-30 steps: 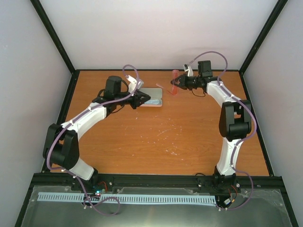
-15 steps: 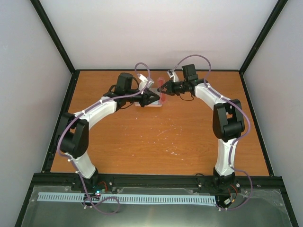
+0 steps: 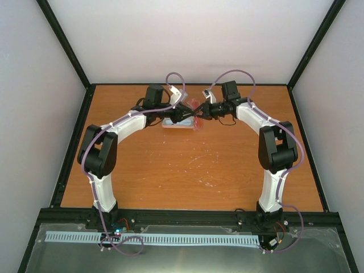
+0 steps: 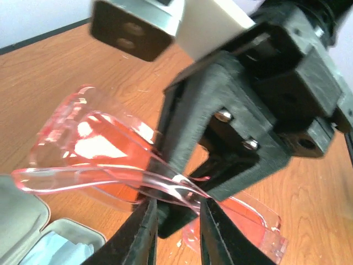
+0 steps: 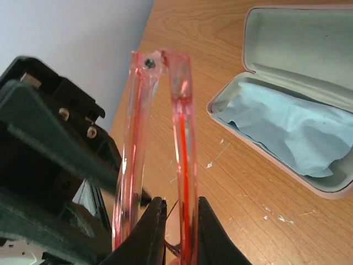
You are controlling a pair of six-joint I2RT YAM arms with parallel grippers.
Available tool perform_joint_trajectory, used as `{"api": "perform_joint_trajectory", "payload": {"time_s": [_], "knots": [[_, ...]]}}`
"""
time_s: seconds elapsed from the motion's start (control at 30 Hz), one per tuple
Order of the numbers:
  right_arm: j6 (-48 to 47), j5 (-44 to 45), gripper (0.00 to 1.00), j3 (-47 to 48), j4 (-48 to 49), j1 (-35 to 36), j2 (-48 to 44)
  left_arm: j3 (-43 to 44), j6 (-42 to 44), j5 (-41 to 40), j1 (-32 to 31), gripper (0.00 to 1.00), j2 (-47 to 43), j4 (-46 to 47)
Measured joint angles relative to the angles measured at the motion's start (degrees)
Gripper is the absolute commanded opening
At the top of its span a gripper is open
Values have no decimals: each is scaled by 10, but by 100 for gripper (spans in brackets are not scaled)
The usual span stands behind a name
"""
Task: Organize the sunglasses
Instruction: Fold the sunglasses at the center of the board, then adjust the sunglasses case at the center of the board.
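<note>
Viewing from above, I read the left gripper (image 3: 186,115) and right gripper (image 3: 200,112) tip to tip over one end of the open case (image 3: 170,125) — the sunglasses (image 3: 195,104) hang between them. Left wrist: left jaws narrow, one temple (image 4: 66,179) crossing their gap; I cannot tell whether they pinch it. Right wrist: right fingers (image 5: 154,232) clamp the sunglasses (image 5: 185,138) beside the case (image 5: 298,38) — blue cloth (image 5: 287,132) inside.

The left arm (image 3: 128,122) and right arm (image 3: 253,116) meet at the sunglasses (image 3: 195,105) over the case (image 3: 173,124) on the far table (image 3: 227,170)
</note>
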Motion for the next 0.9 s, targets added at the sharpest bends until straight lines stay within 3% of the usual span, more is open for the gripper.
{"api": "perform_joint_trajectory", "payload": {"time_s": [0.1, 0.17, 0.3, 0.43, 0.6, 0.9], "knots": [[-4, 1, 3, 0, -6, 0, 0, 13, 2, -5, 14, 40, 14, -1], [-5, 3, 3, -1, -10, 0, -1, 26, -2, -10, 27, 42, 23, -3], [-1, 21, 3, -15, -9, -2, -2, 68, -8, -21, 70, 30, 37, -17], [10, 45, 3, -28, -9, -4, -1, 166, 10, -45, 124, 20, 72, -52], [20, 65, 3, -28, -2, -4, 0, 330, 88, -87, 167, 18, 178, -148], [24, 74, 3, -28, 4, -4, 4, 416, 175, -157, 168, 18, 309, -284]]}}
